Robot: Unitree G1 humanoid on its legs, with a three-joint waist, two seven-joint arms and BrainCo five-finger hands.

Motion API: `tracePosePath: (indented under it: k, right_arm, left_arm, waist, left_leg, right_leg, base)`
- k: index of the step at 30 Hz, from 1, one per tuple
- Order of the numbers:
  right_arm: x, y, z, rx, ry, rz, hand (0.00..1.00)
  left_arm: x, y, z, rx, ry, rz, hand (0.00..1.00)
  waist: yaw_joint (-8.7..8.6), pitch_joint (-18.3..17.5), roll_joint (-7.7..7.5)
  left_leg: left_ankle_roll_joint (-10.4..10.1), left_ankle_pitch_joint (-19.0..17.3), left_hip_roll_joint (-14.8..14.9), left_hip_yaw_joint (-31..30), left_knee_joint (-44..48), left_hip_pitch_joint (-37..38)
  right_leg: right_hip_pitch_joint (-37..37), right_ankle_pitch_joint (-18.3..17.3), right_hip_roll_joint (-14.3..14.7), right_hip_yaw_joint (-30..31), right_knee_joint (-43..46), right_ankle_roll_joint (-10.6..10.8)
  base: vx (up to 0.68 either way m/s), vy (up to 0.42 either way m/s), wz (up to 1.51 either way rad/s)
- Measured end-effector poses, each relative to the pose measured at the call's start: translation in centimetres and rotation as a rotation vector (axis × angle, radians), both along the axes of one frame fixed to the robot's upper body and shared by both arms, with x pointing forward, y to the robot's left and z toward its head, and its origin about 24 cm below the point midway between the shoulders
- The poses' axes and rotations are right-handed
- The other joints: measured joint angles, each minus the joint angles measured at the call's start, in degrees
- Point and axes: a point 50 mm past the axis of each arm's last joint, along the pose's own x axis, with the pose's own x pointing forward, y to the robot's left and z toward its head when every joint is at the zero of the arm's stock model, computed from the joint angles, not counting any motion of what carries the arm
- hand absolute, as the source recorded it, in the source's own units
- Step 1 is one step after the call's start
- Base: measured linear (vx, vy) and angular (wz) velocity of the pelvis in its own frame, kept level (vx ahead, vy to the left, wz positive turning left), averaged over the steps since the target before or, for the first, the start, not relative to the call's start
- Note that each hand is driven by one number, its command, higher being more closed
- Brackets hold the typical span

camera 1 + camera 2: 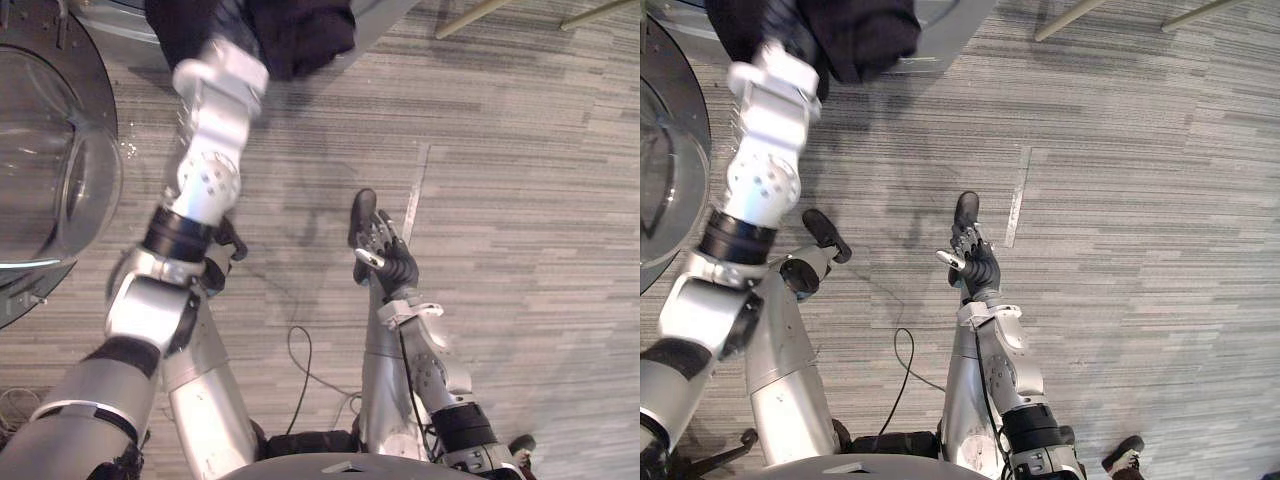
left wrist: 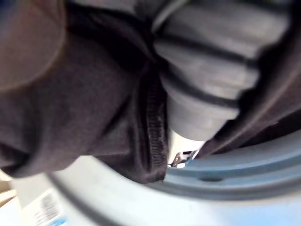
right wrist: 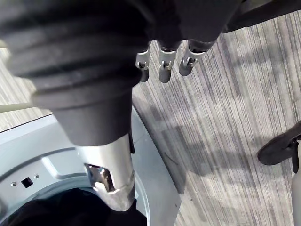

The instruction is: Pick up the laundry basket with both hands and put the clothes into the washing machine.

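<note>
Wrist cam: cloth (image 2: 84,108) at washer rim (image 2: 211,188), L hand (image 2: 211,80) grip unclear; R hand (image 1: 385,255) slack.

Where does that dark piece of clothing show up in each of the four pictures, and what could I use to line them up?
Left eye view: the dark garment sits at the top edge, left of centre.
Right eye view: top left corner.
Left wrist view: very close up, lying over the pale rim.
Right wrist view: inside the machine's round opening.
Shared landmark: the washing machine's pale front panel, which borders the garment in every view.
</note>
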Motion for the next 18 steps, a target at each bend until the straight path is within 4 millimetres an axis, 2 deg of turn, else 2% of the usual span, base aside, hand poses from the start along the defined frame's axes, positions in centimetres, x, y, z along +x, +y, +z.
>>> tracePosePath:
  k: [3, 5, 8, 11, 13, 15, 17, 18]
  right_arm:
    - [-0.1, 0.0, 0.1, -0.028, -0.006, 0.026, 0.0]
    - [-0.1, -0.1, 0.2, -0.034, -0.009, 0.032, 0.0]
    - [0.1, -0.3, 0.3, -0.026, -0.015, 0.039, 0.0]
    - [0.1, -0.4, 0.4, -0.035, -0.019, 0.04, 0.0]
    - [0.3, -0.4, 0.9, -0.014, -0.038, 0.041, 0.0]
    - [0.6, -0.2, 1.4, -0.011, -0.061, 0.044, 0.0]
    - [0.8, 0.1, 2.0, 0.01, -0.086, 0.041, 0.0]
    - [0.8, 0.2, 2.2, 0.019, -0.096, 0.041, 0.0]
  left_arm:
    - [-0.1, -1.5, -2.9, -0.09, 0.105, -0.061, 1.0]
    - [0.1, -1.2, -3.6, -0.178, 0.148, -0.058, 1.0]
    - [1.4, 2.3, -3.6, -0.279, 0.174, 0.105, 1.0]
    - [2.7, 6.6, -1.8, -0.356, 0.158, 0.271, 1.0]
    - [2.9, 9.0, 1.1, -0.357, 0.094, 0.339, 1.0]
    - [3.0, 9.8, 3.0, -0.344, 0.059, 0.363, 1.0]
    - [2.7, 10.5, 6.0, -0.325, -0.001, 0.385, 1.0]
    - [2.6, 10.7, 6.6, -0.304, -0.013, 0.402, 1.0]
  waist:
    - [-0.22, 0.0, 0.1]
    - [-0.43, 0.0, 0.1]
    - [-1.64, 0.01, 0.07]
    - [-2.29, 0.01, 0.02]
    - [-2.96, 0.05, -0.07]
    - [-2.95, 0.05, -0.08]
    - [-2.83, 0.05, -0.09]
    - [-2.83, 0.04, -0.11]
  left_leg:
    - [-0.68, -0.13, 0.03, 0.04, -0.09, 0.06]
    - [-0.81, -0.05, 0.06, 0.23, -0.11, -0.14]
    - [-0.98, 0.05, 0.09, 0.26, -0.34, -0.35]
    - [-1.63, 0.49, 0.01, 0.07, -1.76, -1.52]
    - [-1.28, 1.41, -0.13, 0.01, -2.37, -3.38]
    - [-0.87, 1.69, -0.12, -0.22, -2.22, -4.62]
    - [0.01, 2.36, -0.11, -0.49, -1.87, -6.39]
    - [0.03, 2.39, -0.11, -0.64, -1.8, -6.75]
  right_leg:
    - [-0.18, -0.16, 0.02, 0.15, 0.14, -0.3]
    - [-0.66, -0.11, 0.12, 0.44, 0.08, -0.2]
    - [-0.88, 0.31, 0.24, 0.42, -0.71, -0.32]
    - [-1.29, 1.96, 0.33, -0.53, -3.45, -0.43]
    - [-2.79, 2.54, 0.25, -0.91, -4.05, -0.39]
    - [-3.74, 2.95, 0.18, -1.15, -3.74, -0.68]
    - [-5.35, 3.16, -0.07, -1.56, -2.6, -0.28]
    - [-5.67, 3.07, -0.12, -1.69, -2.4, -0.26]
  base:
    - [-0.04, -0.013, -0.01]
    - [-0.05, -0.01, -0.05]
    - [-0.05, -0.003, -0.08]
    - [-0.03, 0.011, -0.07]
    - [-0.02, 0.026, 0.06]
    - [-0.01, 0.019, 0.05]
    - [0.0, 0.012, 0.1]
    - [0.0, 0.008, 0.1]
